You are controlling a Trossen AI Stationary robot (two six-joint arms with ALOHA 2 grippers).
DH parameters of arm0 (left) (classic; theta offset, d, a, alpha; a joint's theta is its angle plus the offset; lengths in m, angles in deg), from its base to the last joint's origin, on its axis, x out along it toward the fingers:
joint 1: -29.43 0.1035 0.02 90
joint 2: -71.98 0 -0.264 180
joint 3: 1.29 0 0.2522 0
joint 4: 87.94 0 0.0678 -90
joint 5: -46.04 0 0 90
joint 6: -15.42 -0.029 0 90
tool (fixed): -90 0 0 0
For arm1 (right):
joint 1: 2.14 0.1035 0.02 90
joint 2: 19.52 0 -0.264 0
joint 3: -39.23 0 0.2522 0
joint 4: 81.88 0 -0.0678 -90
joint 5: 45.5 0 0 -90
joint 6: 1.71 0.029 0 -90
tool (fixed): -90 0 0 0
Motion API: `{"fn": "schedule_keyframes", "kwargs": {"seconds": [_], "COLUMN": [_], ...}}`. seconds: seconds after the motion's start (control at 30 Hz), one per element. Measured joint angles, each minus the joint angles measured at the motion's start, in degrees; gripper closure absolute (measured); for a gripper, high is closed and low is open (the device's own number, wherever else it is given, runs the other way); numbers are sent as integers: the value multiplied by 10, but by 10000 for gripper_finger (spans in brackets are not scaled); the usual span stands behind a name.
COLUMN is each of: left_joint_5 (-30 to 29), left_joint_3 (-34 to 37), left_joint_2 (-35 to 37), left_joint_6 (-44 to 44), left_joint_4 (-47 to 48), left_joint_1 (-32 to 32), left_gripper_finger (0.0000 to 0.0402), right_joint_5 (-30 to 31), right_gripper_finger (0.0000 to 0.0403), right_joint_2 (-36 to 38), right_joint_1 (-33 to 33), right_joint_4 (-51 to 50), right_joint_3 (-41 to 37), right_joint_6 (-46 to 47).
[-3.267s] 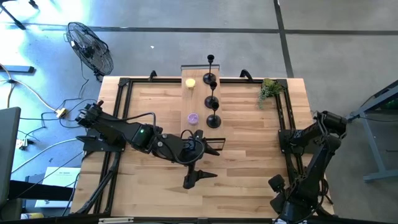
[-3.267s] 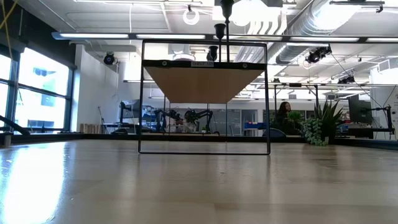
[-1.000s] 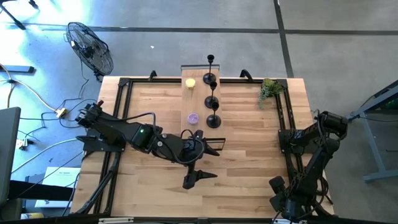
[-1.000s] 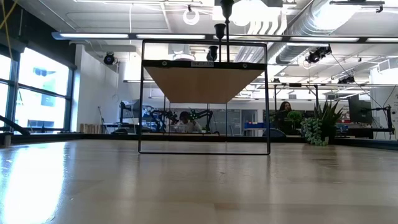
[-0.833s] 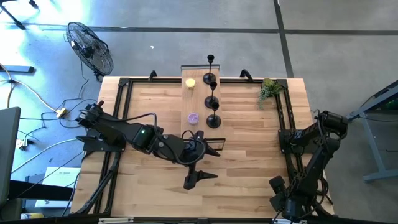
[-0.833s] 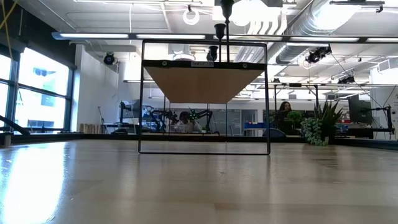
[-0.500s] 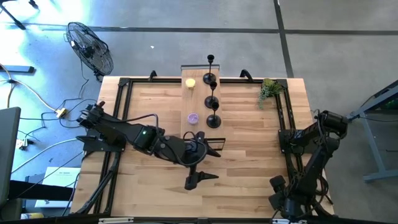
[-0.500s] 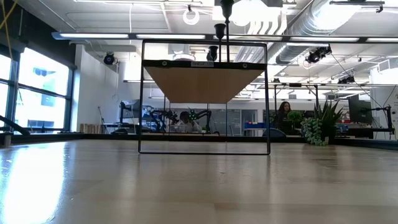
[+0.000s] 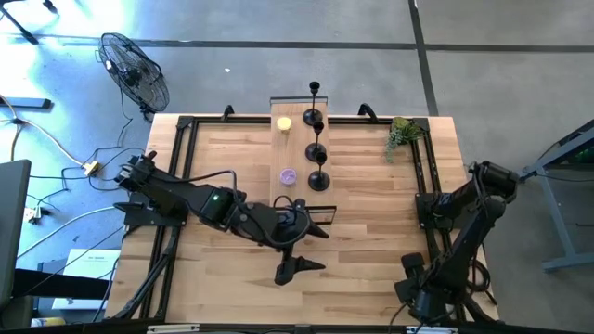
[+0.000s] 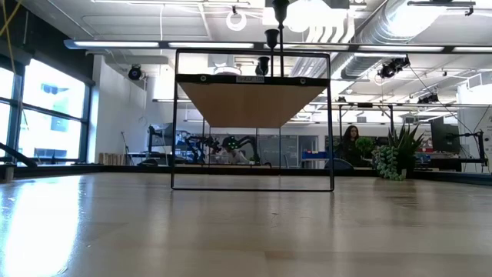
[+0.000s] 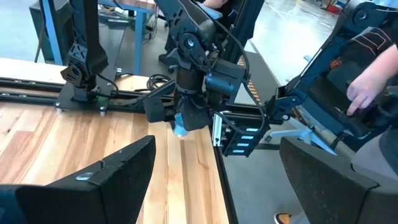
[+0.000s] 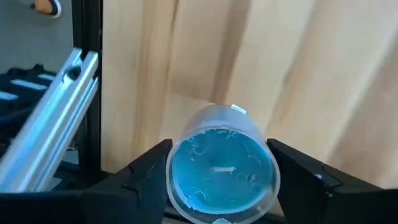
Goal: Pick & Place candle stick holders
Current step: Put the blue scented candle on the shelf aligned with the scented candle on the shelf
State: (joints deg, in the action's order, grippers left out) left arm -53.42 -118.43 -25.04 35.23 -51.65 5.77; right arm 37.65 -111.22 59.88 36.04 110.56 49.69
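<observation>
Three black candle stick holders (image 9: 317, 139) stand in a row on their disc bases on a raised wooden shelf (image 9: 278, 148) at the table's far middle. Their tops show above the shelf in the low view (image 10: 271, 35). My left gripper (image 9: 309, 246) is open and empty over the table's middle, nearer than the shelf; it also shows in its own wrist view (image 11: 211, 180). My right gripper (image 12: 222, 186) is at the table's right edge, shut on a blue candle in a clear glass jar (image 12: 222, 165). The left wrist view shows that gripper farther off (image 11: 186, 121). My right gripper holds the glass jar by its round side wall (image 12: 177, 163), pinched between the two fingers, one on each side. The fingers point down from above. The jar is upright, open top toward the camera, over the wood by the right side rail.
A yellow candle (image 9: 284, 123) and a purple candle (image 9: 288, 175) sit on the shelf left of the holders. A green plant sprig (image 9: 402, 133) lies at the far right corner. Black rails (image 9: 181, 167) run along the table's sides. A person's hand (image 11: 367, 87) shows beyond the right edge.
My left gripper has drifted slightly toward the table's right and near edge, still open. My right arm has shifted a little at the right edge, and its gripper has closed on the jar. The holders have not moved.
</observation>
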Motion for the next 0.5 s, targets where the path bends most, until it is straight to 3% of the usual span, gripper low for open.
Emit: {"fn": "schedule_keyframes", "kwargs": {"seconds": [0.3,0.5], "left_joint_5": [0,57], "left_joint_3": [0,0], "left_joint_2": [0,0], "left_joint_6": [-3,0], "left_joint_4": [-37,-22], "left_joint_1": [0,0], "left_gripper_finger": [64,64], "right_joint_5": [53,109], "right_gripper_finger": [177,177], "right_joint_2": [32,43], "right_joint_1": [-71,-123], "right_joint_4": [-117,-200], "right_joint_3": [97,191], "right_joint_6": [8,-9]}}
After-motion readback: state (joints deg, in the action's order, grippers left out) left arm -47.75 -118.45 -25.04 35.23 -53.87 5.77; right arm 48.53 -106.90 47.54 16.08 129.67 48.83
